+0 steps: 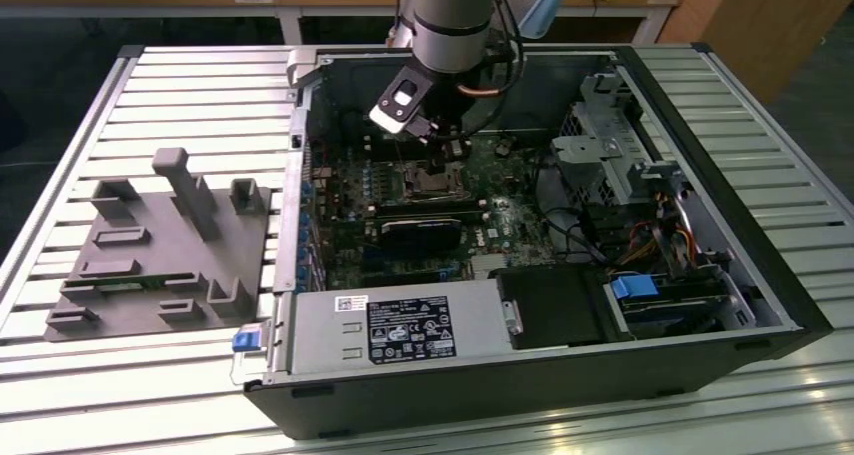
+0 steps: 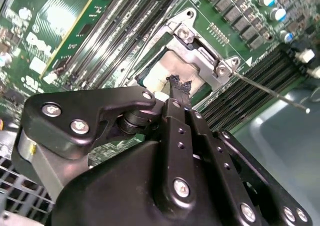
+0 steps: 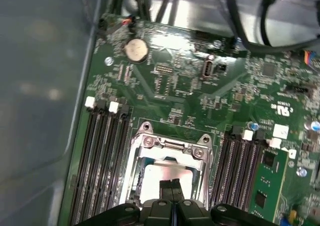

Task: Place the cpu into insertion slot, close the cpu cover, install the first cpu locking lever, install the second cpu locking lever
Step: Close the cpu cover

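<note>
The insertion slot (image 1: 430, 182) sits on the green board inside the open computer case. The silvery cpu (image 2: 176, 65) lies in it, also seen in the first wrist view as the cpu (image 3: 159, 177). The cpu cover (image 2: 200, 53), a silver frame, lies down around the chip; the cpu cover (image 3: 170, 147) shows its hinge edge with two screws. A thin locking lever (image 2: 270, 93) sticks out sideways over the memory slots. My gripper (image 2: 179, 84) hovers right above the chip, fingers (image 3: 172, 186) pressed together with nothing between them. In the exterior view the gripper (image 1: 437, 140) hangs just over the socket.
Long black memory slots (image 3: 100, 156) flank the socket on both sides. Case walls, a drive cage (image 1: 607, 145) and cables (image 1: 641, 240) crowd the exterior view's right. A power supply (image 1: 387, 325) closes the near side. A grey fixture (image 1: 160, 245) stands outside the case.
</note>
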Robot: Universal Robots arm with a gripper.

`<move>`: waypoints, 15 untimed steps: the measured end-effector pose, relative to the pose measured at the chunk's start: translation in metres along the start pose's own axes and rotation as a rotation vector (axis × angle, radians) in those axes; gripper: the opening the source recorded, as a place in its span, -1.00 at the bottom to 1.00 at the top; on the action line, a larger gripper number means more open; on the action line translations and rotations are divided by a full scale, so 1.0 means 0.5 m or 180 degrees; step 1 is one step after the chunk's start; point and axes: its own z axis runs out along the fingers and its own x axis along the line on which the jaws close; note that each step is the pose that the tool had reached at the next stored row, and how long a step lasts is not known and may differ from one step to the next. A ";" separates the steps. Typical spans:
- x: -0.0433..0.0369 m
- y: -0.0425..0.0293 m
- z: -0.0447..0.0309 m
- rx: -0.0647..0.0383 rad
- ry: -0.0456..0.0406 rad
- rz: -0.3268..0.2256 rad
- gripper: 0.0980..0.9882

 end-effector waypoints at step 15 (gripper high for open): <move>0.000 0.000 0.001 0.0019 0.0003 -0.0868 -0.98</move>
